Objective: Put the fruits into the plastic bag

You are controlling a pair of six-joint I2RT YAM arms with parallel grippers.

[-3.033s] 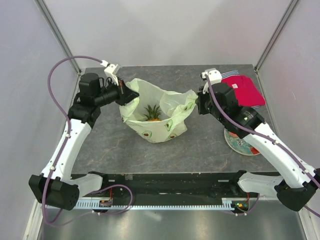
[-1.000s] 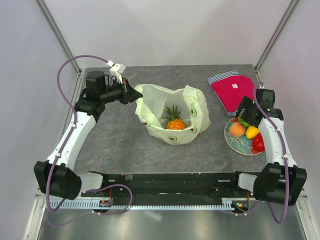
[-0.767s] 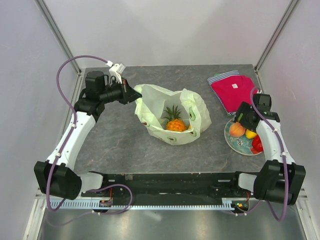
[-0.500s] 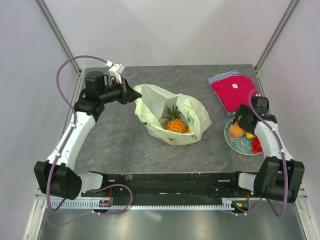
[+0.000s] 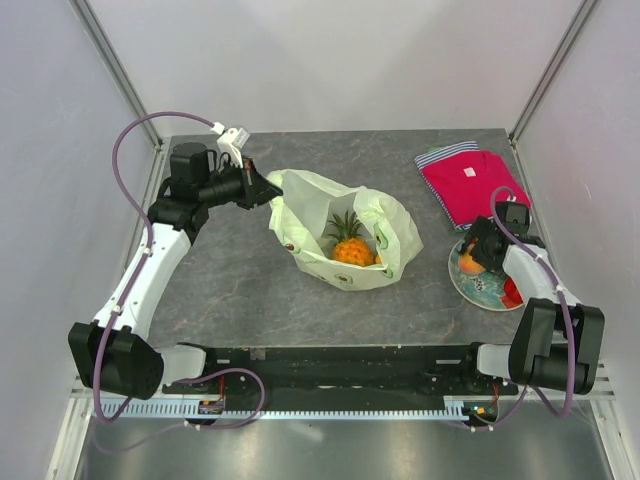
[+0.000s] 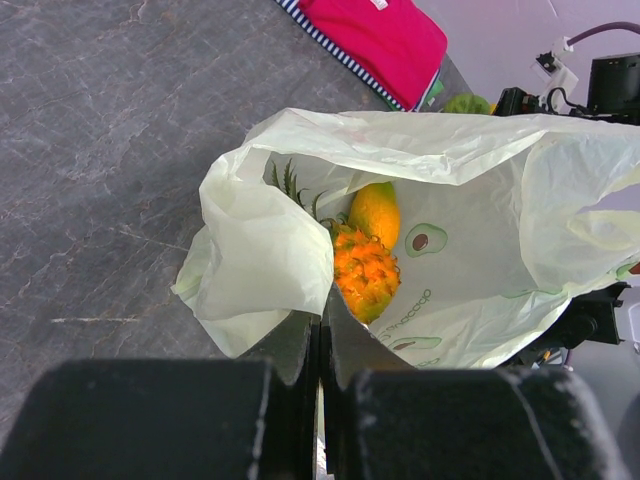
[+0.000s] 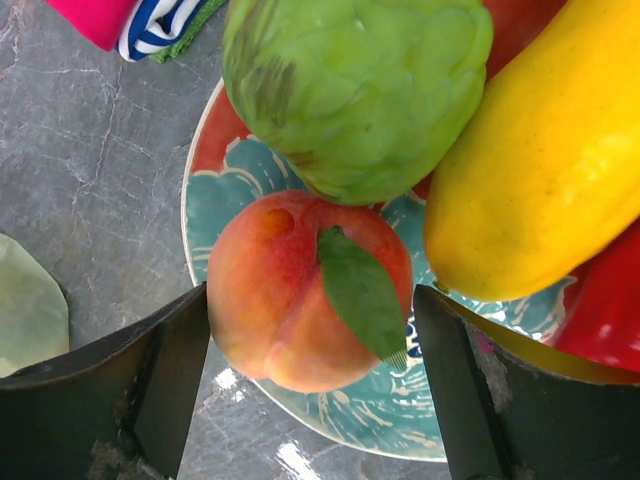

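**Peach sitting between spread fingers, right of the bag**

The right gripper [image 7: 310,345] is hanging spread wide over the plate [image 7: 213,205]. Its two fingers are flanking the peach [image 7: 290,300] (whether they are touching it I cannot tell). The plate is sitting to the right of the plastic bag [image 5: 305,200], apart from it. It is carrying four fruits: the peach, a green round fruit [image 7: 355,90], a yellow mango-like piece [image 7: 545,170] and a red piece [image 7: 610,315]. The left gripper [image 6: 320,345] is clenching the bag's left rim, and the bag's mouth is gaping. Two fruits are lying inside the bag: the pineapple [image 6: 365,275] and a yellow-orange piece [image 6: 376,210] touching it. One folded red shirt [image 5: 475,185] is lying beyond the bag, to its right.
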